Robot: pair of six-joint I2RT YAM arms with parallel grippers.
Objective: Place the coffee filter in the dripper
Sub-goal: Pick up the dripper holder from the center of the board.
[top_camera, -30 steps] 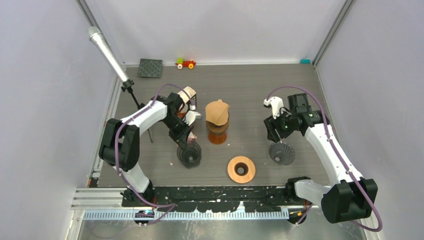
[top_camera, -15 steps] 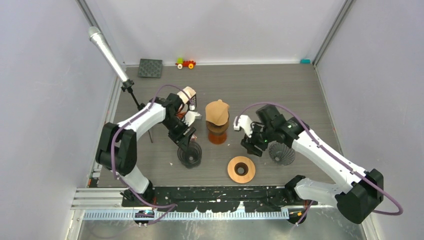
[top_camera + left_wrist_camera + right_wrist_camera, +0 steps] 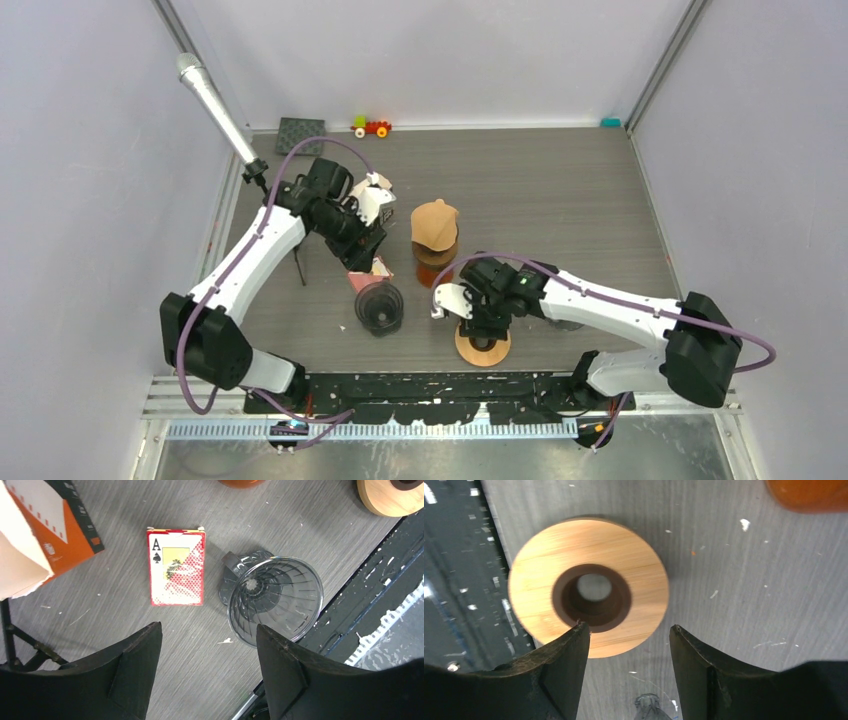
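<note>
Filters (image 3: 434, 225) sit stacked on the orange stand (image 3: 435, 274) mid-table, both pincers wide and empty, left gripper (image 3: 207, 630) behind the dark dripper (image 3: 274, 600), right gripper (image 3: 628, 627) over the wooden ring (image 3: 589, 545), so best nip one top sheet lightly by its rim.

You worked over a grey wood-grain table (image 3: 560, 190), boxed in by plain pale-lilac walls (image 3: 450, 50) under even light. A black square mat (image 3: 300, 136) lay at the back edge. Just right of the mat sat a small toy car (image 3: 371, 126), and left of it a silver microphone (image 3: 212, 100) leaned on its stand.
</note>
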